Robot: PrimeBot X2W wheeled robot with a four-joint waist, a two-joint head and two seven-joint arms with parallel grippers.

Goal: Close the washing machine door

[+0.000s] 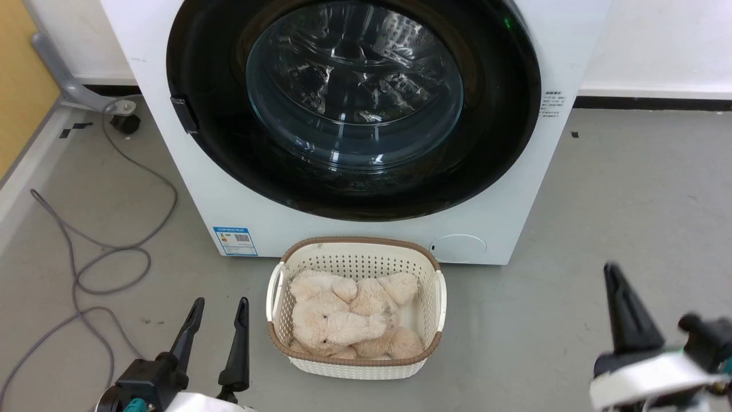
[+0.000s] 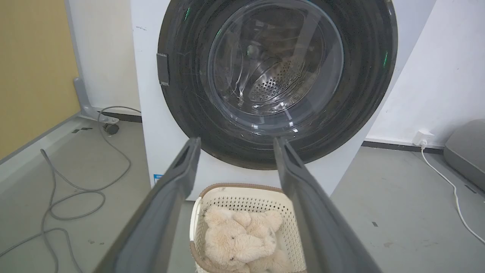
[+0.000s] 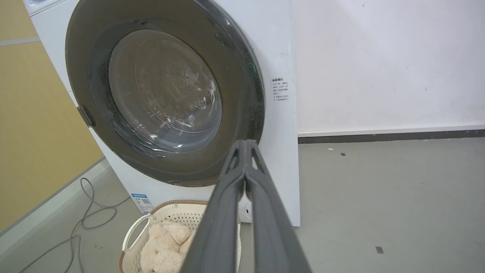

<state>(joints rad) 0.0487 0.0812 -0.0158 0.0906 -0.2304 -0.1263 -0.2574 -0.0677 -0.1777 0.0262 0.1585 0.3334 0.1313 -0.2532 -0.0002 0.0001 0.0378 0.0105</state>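
Wide-spread left claw (image 1: 222, 301) near basket (image 1: 354, 264) with plush toy (image 1: 343, 320) inside

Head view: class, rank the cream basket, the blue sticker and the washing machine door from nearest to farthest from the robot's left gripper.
1. Cream basket: on the floor, just to the right of the left gripper.
2. Blue sticker: at the lower left corner of the washing machine, ahead of the gripper.
3. Washing machine door: higher on the machine's front, farthest.
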